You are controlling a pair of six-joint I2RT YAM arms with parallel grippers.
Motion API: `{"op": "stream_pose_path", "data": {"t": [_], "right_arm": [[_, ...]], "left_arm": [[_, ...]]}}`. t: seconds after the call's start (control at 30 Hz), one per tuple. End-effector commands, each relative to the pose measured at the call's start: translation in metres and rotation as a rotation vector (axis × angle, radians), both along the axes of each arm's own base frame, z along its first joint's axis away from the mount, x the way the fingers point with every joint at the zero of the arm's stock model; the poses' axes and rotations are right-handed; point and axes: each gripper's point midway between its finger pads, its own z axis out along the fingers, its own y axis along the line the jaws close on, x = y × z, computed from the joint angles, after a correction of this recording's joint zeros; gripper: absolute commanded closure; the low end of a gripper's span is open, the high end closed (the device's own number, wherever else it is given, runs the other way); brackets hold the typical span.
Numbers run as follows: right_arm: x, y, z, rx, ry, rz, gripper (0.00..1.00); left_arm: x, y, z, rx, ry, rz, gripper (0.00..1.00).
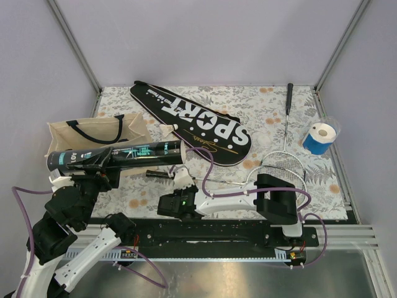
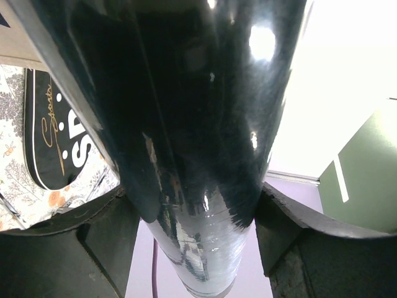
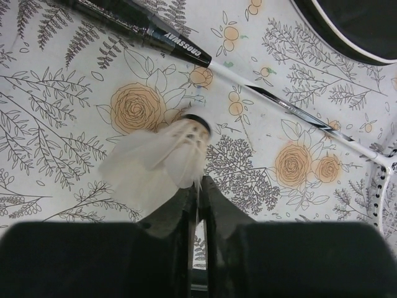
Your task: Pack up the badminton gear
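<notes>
Shuttlecock [image 3: 162,160], white feathered cone, glossy black cylindrical tube [image 1: 144,151], floral-patterned tabletop [image 3: 56,124]

1. The racket cover [image 1: 192,124] lies slantwise across the far middle of the counter [image 1: 260,99].
2. The tote bag [image 1: 93,131] sits at the far left. The tube [image 1: 133,154] lies crosswise just near of it, between the left gripper's [image 2: 197,226] jaws.
3. The far shuttlecock [image 1: 166,129] lies between the bag and the cover.
4. The near shuttlecock [image 3: 158,158] is caught in the right gripper's [image 3: 198,205] jaws, just beside a racket's [image 3: 279,105] handle.
5. That racket runs left to right, with its head to the right.
6. A second racket [image 1: 287,118] lies at the right, with its handle far.
7. The roll [image 1: 321,138] stands right of the second racket.
</notes>
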Motion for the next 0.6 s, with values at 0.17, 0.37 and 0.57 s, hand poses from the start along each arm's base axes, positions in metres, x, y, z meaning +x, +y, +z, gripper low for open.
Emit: {"op": "stream_pose_path", "data": {"t": [0.17, 0.37, 0.57], "right_arm": [[0.004, -0.023, 0.073, 0.152, -0.123, -0.012, 1.00], [0.020, -0.074, 0.112, 0.226, -0.211, -0.067, 1.00], [0.055, -0.110, 0.145, 0.423, -0.186, -0.045, 1.00]], "left_arm": [[0.006, 0.006, 0.000, -0.035, 0.019, 0.055, 0.77], [0.008, 0.006, -0.013, -0.023, 0.065, 0.068, 0.77], [0.012, -0.001, -0.033, 0.011, 0.135, 0.051, 0.76]]}}
